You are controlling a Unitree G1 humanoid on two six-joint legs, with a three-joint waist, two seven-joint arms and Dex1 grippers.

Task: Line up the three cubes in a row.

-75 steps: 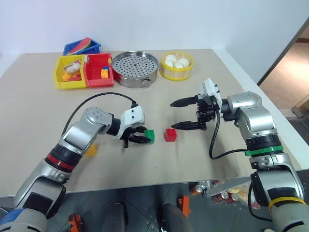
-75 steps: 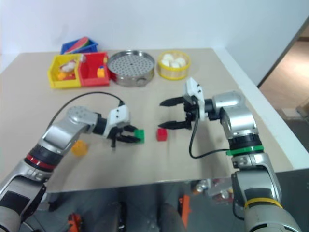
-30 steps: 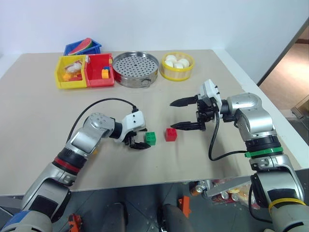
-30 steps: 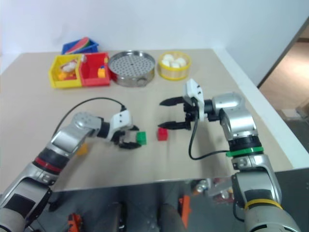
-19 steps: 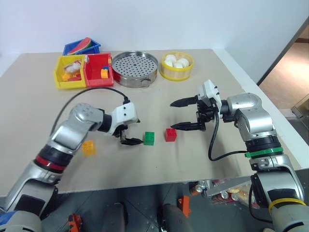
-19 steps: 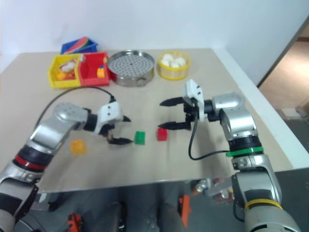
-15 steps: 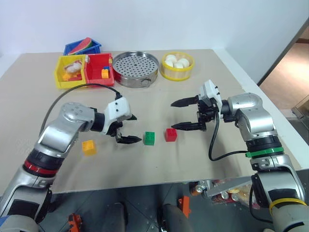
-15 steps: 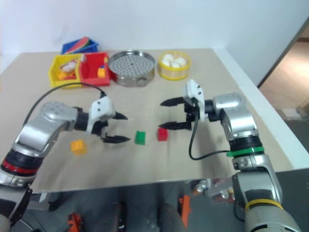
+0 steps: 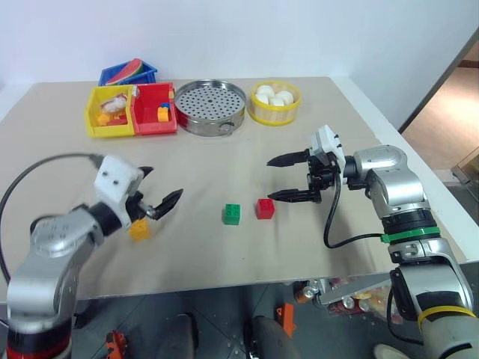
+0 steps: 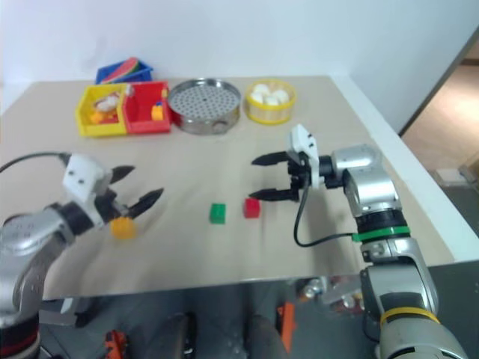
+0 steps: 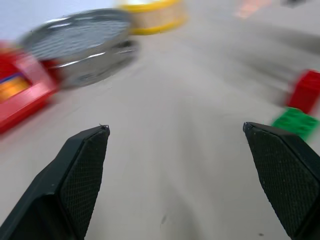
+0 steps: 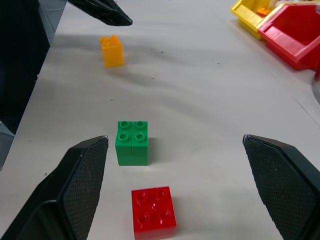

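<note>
Left gripper (image 9: pixel 159 195) withdrawn; green cube (image 9: pixel 231 214) studded

Both arms are showing rounded silver-grey shells with black joints. Each is wearing a white block at the wrist, ahead of two tapering black fingers (image 9: pixel 171 200) whose inner pads (image 12: pixel 82 175) are finely cross-hatched. A black cable (image 9: pixel 329 224) is looping beneath the right arm (image 9: pixel 389 183), which is carrying a green band and, lower down, a yellow one. Another black cable is arching over the left arm (image 9: pixel 60 239).
</note>
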